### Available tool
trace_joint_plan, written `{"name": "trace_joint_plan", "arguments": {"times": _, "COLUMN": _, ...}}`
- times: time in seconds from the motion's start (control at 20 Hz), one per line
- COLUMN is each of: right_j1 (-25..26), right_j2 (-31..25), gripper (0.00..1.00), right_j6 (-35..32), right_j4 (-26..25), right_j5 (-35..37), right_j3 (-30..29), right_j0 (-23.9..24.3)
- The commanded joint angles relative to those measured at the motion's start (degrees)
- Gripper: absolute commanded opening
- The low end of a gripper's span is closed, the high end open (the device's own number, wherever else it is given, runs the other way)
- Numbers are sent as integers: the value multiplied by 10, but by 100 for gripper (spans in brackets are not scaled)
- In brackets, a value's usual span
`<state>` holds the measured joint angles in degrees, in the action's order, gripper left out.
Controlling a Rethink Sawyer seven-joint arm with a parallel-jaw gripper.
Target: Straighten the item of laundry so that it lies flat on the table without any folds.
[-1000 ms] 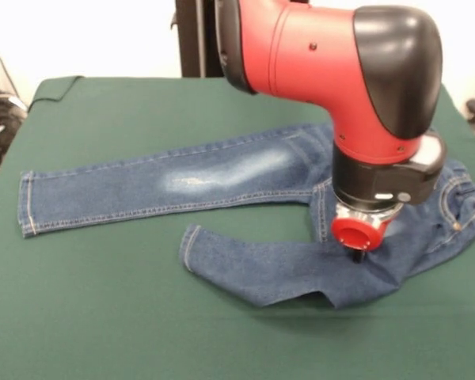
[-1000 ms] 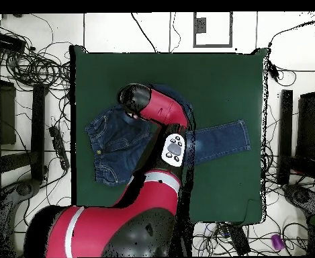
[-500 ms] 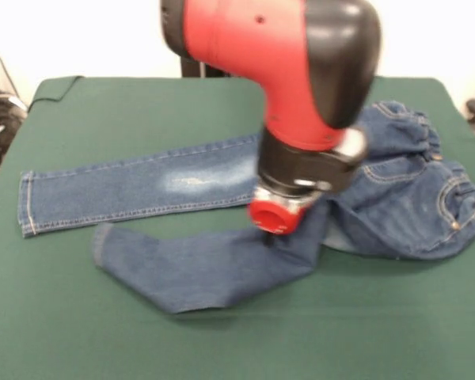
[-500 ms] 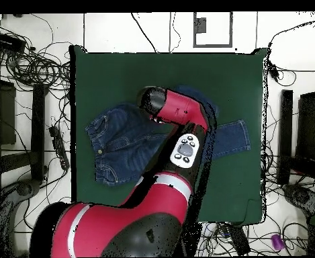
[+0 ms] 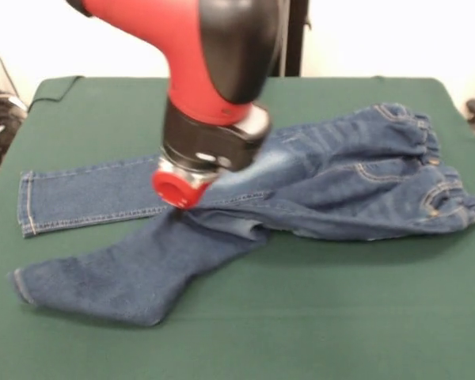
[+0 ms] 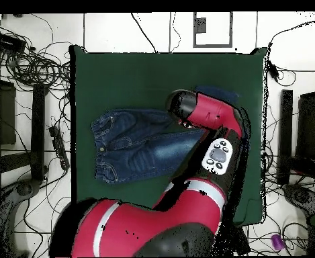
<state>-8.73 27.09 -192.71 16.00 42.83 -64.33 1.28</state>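
The blue jeans (image 5: 340, 190) lie across the green table (image 5: 340, 317), waistband at the right. One leg runs flat to the left, its cuff near the left edge. The other leg is pulled out toward the front left, wrinkled, with a fold bunched under my gripper (image 5: 180, 204). The gripper sits on this leg near the knee and is shut on the denim; its tips are hidden under the red wrist end. In the overhead view the jeans (image 6: 136, 144) show left of centre on the table (image 6: 153, 74), and my arm (image 6: 210, 121) hides the gripper and most of both legs.
The black pedestal post (image 5: 294, 39) stands behind the table's far edge. The table cloth is turned up at the far left corner (image 5: 55, 85). Cables and black equipment (image 6: 32, 67) lie on the floor round the table.
My gripper has swept left across the table in the front view, dragging the near leg with it. The leg now stretches out toward the front left, and the seat and waistband have flattened at the right.
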Motion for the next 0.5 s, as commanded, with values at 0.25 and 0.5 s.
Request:
{"name": "trace_joint_plan", "arguments": {"times": 0.25, "right_j1": -27, "right_j2": -63, "gripper": 0, "right_j6": 45, "right_j4": -52, "right_j5": -60, "right_j3": -71, "right_j0": 17}}
{"name": "trace_joint_plan", "arguments": {"times": 0.5, "right_j1": -25, "right_j2": -86, "gripper": 0, "right_j6": 43, "right_j4": -54, "right_j5": -90, "right_j3": -67, "right_j0": 25}}
